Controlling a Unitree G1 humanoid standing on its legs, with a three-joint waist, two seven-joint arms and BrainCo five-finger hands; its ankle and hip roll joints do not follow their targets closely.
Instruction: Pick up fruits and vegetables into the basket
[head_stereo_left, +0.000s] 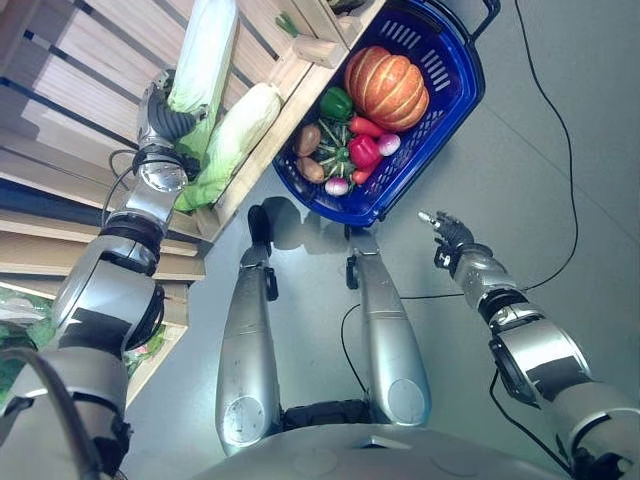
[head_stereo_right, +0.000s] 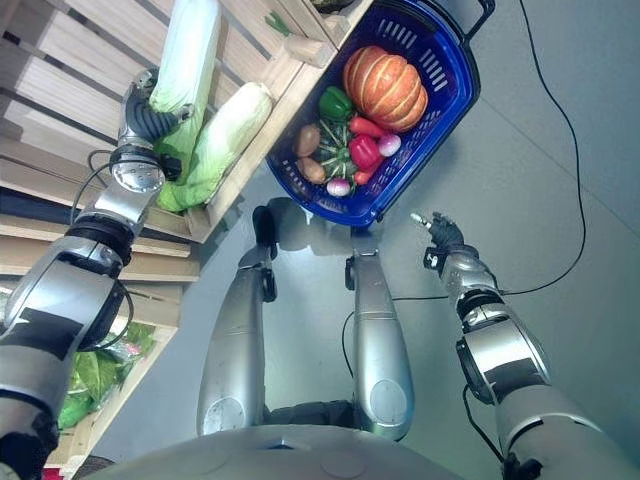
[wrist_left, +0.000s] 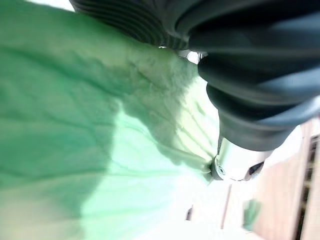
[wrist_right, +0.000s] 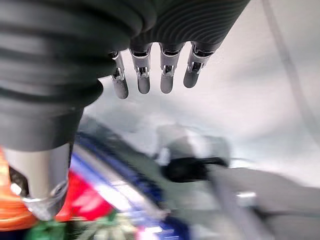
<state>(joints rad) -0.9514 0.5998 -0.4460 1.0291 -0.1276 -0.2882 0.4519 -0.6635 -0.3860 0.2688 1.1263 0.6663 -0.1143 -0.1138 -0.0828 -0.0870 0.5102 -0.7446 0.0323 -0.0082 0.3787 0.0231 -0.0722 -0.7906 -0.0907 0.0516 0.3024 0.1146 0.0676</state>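
Note:
A long pale-green napa cabbage (head_stereo_left: 205, 55) lies on the wooden shelf (head_stereo_left: 290, 95), with a second cabbage (head_stereo_left: 238, 128) beside it. My left hand (head_stereo_left: 165, 115) is wrapped round the long cabbage's lower end; its thumb (wrist_left: 235, 165) presses into the green leaf (wrist_left: 90, 130). On the floor stands the blue basket (head_stereo_left: 455, 90), holding a pumpkin (head_stereo_left: 386, 87), a green pepper (head_stereo_left: 336, 102), red peppers (head_stereo_left: 363, 150), potatoes (head_stereo_left: 307, 139) and radishes (head_stereo_left: 388, 144). My right hand (head_stereo_left: 450, 235) hangs open over the floor, just beside the basket's near corner, with nothing in it.
The shelf's slatted boards run along the left. More leafy greens (head_stereo_right: 90, 380) lie on a lower level at the bottom left. Grey floor (head_stereo_left: 560, 150) spreads to the right of the basket.

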